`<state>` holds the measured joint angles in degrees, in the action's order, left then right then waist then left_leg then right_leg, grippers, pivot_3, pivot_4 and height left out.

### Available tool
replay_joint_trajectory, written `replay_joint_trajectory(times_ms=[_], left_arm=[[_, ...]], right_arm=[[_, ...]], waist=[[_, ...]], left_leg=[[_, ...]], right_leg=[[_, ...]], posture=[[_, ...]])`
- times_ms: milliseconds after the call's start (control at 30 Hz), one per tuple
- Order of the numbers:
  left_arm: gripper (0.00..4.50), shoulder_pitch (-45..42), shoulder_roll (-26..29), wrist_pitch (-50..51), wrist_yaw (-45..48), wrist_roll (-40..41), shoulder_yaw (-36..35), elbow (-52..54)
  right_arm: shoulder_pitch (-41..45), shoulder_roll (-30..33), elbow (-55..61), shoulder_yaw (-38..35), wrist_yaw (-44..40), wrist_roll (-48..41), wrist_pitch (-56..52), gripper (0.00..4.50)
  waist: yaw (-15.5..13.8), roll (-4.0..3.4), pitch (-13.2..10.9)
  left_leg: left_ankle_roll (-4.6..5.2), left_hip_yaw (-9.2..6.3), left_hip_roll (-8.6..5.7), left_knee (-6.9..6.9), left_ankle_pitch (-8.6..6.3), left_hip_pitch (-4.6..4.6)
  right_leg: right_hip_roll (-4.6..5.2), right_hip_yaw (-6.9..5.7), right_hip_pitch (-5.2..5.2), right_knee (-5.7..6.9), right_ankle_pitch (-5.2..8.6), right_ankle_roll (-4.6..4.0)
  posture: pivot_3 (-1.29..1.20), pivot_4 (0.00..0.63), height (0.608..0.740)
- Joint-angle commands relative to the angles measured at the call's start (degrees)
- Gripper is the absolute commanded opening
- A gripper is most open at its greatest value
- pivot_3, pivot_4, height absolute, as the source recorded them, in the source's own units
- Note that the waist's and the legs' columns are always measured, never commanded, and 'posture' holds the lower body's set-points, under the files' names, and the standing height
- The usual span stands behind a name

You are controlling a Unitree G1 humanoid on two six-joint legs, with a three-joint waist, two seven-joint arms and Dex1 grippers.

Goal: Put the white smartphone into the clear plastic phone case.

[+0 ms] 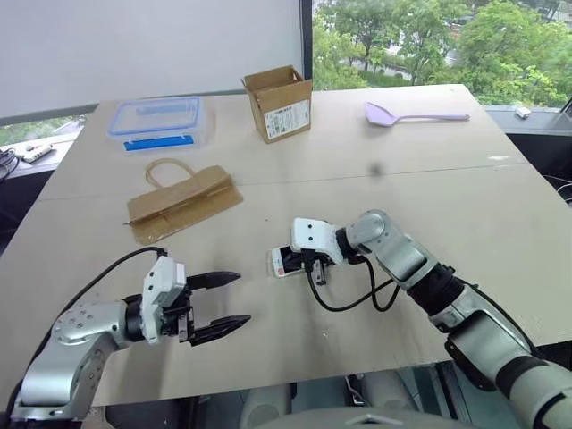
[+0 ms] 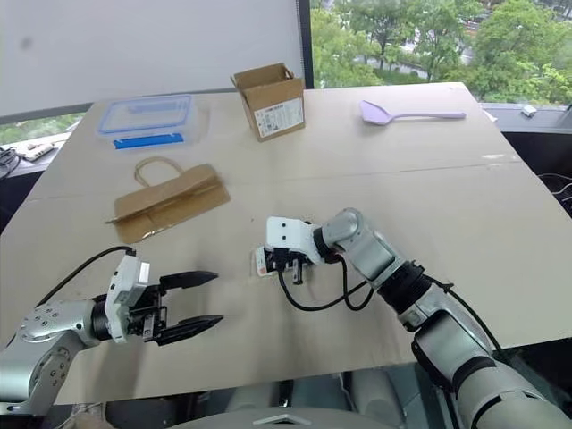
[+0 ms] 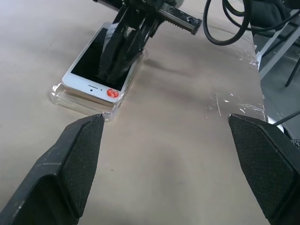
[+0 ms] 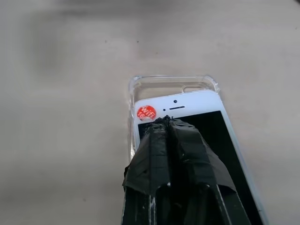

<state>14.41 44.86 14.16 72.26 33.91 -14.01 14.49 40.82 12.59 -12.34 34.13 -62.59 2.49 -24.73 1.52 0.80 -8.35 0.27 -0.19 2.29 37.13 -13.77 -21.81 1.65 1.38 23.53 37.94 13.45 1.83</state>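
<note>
**Phone resting on case, pressing-in stage**

Phone, white with black screen and a red sticker on its bezel [image 3: 96,70], lies face up on the clear plastic phone case [image 3: 63,97] at mid-bench, near the front edge of the pale wooden bench [image 1: 447,197]. Case rim shows past the phone's end, so seating looks incomplete; the edges have not snapped in. Right claw [image 4: 165,123], fingers pinched together and holding nothing, rests its tips on the screen, likely pressing. Left claw [image 1: 222,304] hovers wide apart and empty, just beside the case. Judged: insertion not yet done; full seating and release remain.
</note>
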Motion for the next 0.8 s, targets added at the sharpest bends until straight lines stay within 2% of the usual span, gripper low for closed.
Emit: replay_joint_trajectory(times_ms=[33, 167, 400, 567, 633, 800], left_arm=[[4.39, -0.4, 0.2, -0.9, 0.1, 0.6, -1.4, 0.8], [4.39, -0.3, 0.2, -0.9, 0.2, 0.7, -1.5, 0.5], [4.39, -0.7, 0.4, -0.9, 0.5, 0.8, -2.1, -0.4], [4.39, -1.4, 0.1, -0.7, 0.0, 0.6, -1.7, -0.3], [4.39, -1.8, 0.0, -0.4, -0.4, 0.5, -1.4, -0.4], [4.39, -3.5, -0.3, 1.9, -4.4, -1.2, -0.1, -1.1]], right_arm=[[-3.8, 0.5, -8.1, 0.6, 0.7, 0.5, -8.9, 0.06], [-3.4, 0.5, -12.1, -0.6, 4.4, 1.9, -8.8, 0.06], [-4.6, 2.0, -12.8, 2.0, 4.0, 3.4, -10.5, 0.06], [-6.1, 1.6, -12.2, -0.3, 4.9, 1.4, -12.3, 0.06], [-6.7, 1.4, -8.2, -3.8, 5.5, -1.6, -14.7, 0.06], [-8.9, 2.2, 10.0, -14.0, 6.3, -11.7, -23.6, 0.06]], waist=[[0.0, -0.04, 0.0], [0.3, -0.14, 0.1], [0.3, -0.38, 0.5], [0.3, -0.5, 0.8], [0.3, -0.51, 0.8], [-0.7, -0.45, 0.4]], left_leg=[[0.0, -0.02, 0.0, 0.0, 0.0, -0.01], [0.0, -0.03, -0.01, 0.0, 0.0, 0.0], [-0.02, -0.09, -0.03, 0.0, -0.01, 0.02], [-0.1, -0.1, -0.03, -0.03, -0.06, 0.01], [-0.24, -0.1, -0.05, -0.04, -0.14, 0.01], [-0.25, -0.17, -0.07, -0.04, -0.15, -0.3]], right_leg=[[0.02, -0.01, 0.0, 0.0, 0.0, 0.0], [0.08, 0.0, 0.0, 0.0, 0.0, 0.0], [0.35, -0.02, 0.0, -0.02, 0.01, 0.02], [0.57, -0.02, -0.01, -0.07, 0.02, 0.02], [0.63, -0.02, -0.01, -0.09, 0.02, 0.02], [0.7, -0.18, 0.13, -0.3, 0.02, 0.03]], posture=[[0.0, 0.15, 0.74], [0.0, 0.15, 0.74], [0.0, 0.15, 0.74], [0.0, 0.15, 0.74], [0.0, 0.15, 0.74], [0.0, 0.15, 0.74]])
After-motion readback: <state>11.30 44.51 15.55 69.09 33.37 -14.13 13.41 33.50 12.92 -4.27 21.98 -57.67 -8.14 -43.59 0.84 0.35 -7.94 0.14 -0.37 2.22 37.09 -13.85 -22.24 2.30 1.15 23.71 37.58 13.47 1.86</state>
